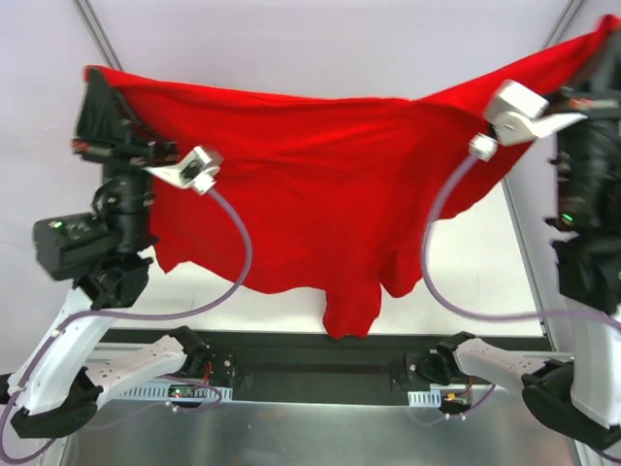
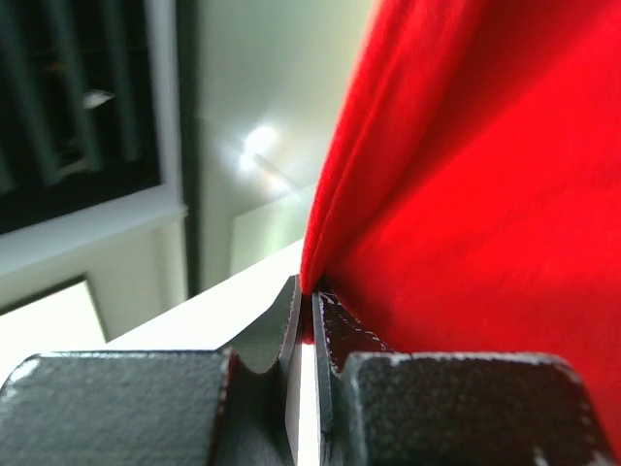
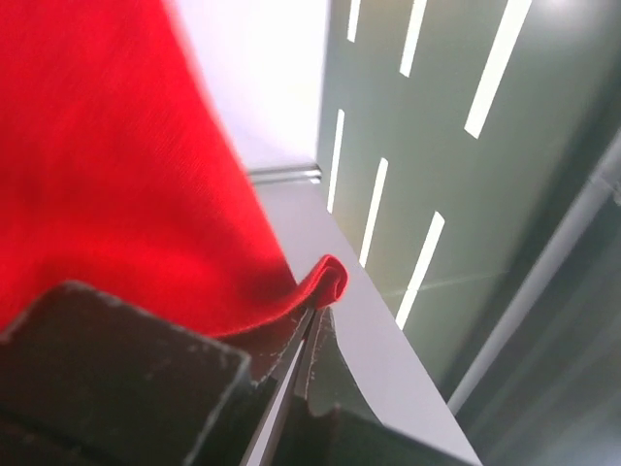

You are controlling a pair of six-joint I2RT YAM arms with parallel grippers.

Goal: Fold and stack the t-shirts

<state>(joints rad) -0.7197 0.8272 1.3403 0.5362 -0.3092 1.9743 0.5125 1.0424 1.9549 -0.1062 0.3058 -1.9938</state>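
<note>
I have one red t-shirt (image 1: 310,184) hanging in the air above the table (image 1: 475,267), stretched between the left arm (image 1: 116,223) and the right arm (image 1: 582,194). The left jaws are pinched nearly shut on its left top corner, and the left wrist view shows the cloth edge running straight into the tips. The right jaws are fully shut on the right top corner, with only a small rolled lip of cloth (image 3: 330,282) poking past the tips. The top edge sags a little in the middle. The bottom hangs unevenly, with one tail drooping lowest near the centre, over the near side of the table.

I take this as the spread-out before laying the shirt flat for its first fold. To do it well I would ease the arms apart only until the sag in the top edge goes, no further. The right hold looks thin, and I think a hard tug could pull that lip out. I would bring both corners down together so the drooping tail meets the table first. Then I would carry the top edge away from where it landed, so the cloth rolls out flat instead of bunching. The lilac cables (image 1: 238,243) cross the shirt in the top view, so I would watch that they don't catch a fold.
</note>
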